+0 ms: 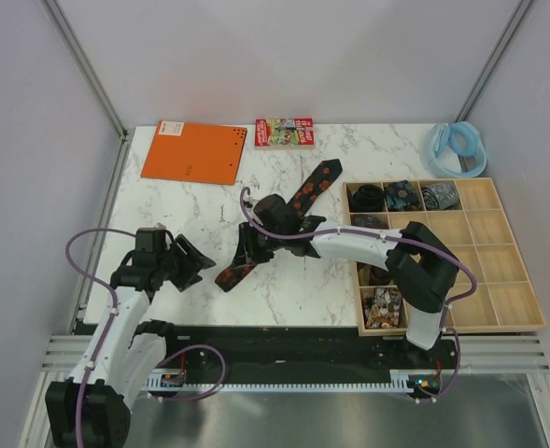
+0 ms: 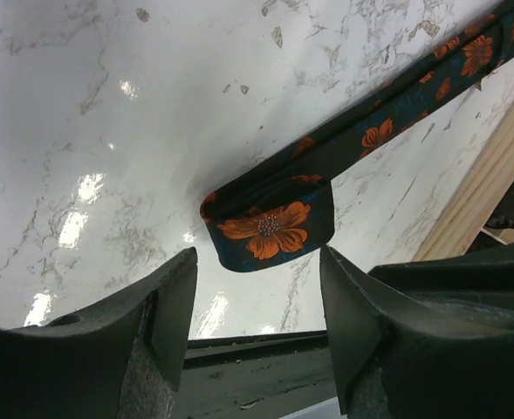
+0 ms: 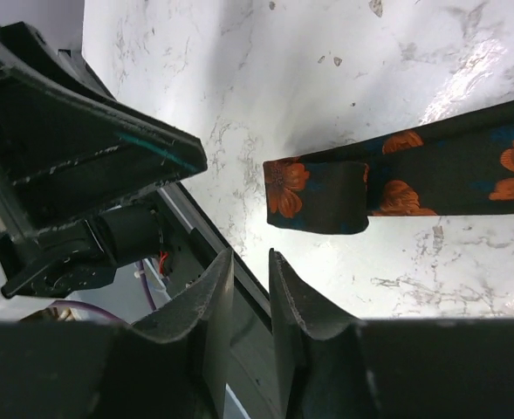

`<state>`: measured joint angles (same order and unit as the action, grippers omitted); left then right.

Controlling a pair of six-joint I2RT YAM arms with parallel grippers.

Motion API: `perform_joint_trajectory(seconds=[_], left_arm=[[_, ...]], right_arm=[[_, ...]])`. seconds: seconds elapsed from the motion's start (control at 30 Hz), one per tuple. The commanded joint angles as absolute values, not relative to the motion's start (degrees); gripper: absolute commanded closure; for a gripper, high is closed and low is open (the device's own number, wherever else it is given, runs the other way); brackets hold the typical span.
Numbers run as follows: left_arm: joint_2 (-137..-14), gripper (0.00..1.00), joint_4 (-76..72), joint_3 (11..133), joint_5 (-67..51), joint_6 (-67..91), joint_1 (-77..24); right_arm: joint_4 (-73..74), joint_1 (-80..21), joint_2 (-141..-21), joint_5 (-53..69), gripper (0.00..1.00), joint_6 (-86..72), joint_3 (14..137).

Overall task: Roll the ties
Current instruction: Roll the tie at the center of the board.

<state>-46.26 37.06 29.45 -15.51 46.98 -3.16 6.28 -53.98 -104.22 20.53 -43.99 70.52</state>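
A black tie with orange-red flowers (image 1: 314, 185) lies slantwise on the marble table, its near end folded back on itself (image 1: 230, 276). That folded end shows in the left wrist view (image 2: 270, 223) and the right wrist view (image 3: 318, 196). My left gripper (image 1: 195, 263) is part open and empty, just left of the folded end, which lies ahead between its jaws (image 2: 258, 253). My right gripper (image 1: 248, 248) hovers over the tie's near part. Its jaws (image 3: 250, 255) stand a narrow gap apart with nothing between them, short of the folded end.
A wooden compartment tray (image 1: 513, 280) stands at the right with coiled ties (image 1: 401, 194) in its back cells and one (image 1: 382, 306) at the front. Its edge shows in the left wrist view (image 2: 483, 188). An orange notebook (image 1: 193, 152), a small book (image 1: 284, 132) and a pale blue ring (image 1: 457, 147) lie at the back.
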Motion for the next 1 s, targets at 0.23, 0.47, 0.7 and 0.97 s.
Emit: perform_joint_trajectory(seconds=[0.23,0.47,0.7,0.97], left_arm=[[-39.1,0.42,36.6,25.3,-12.7,55.2,-5.7],[-39.9,0.42,36.7,25.4,-10.9,55.3,-8.0],[-38.8,0.42,36.1,24.5,-9.1,56.5,-10.0],[-38.3,0.43,34.0,22.2,-8.0,58.2,-14.2]], right_arm=[[6.8,-53.7,-111.6,24.4,0.72,-44.6,77.6],[6.8,-52.6,-113.8,25.8,0.73,-43.9,78.4],[5.5,-51.2,-115.6,26.7,0.73,-43.1,76.6],[3.3,-49.9,-116.9,27.8,0.73,-42.9,75.0]])
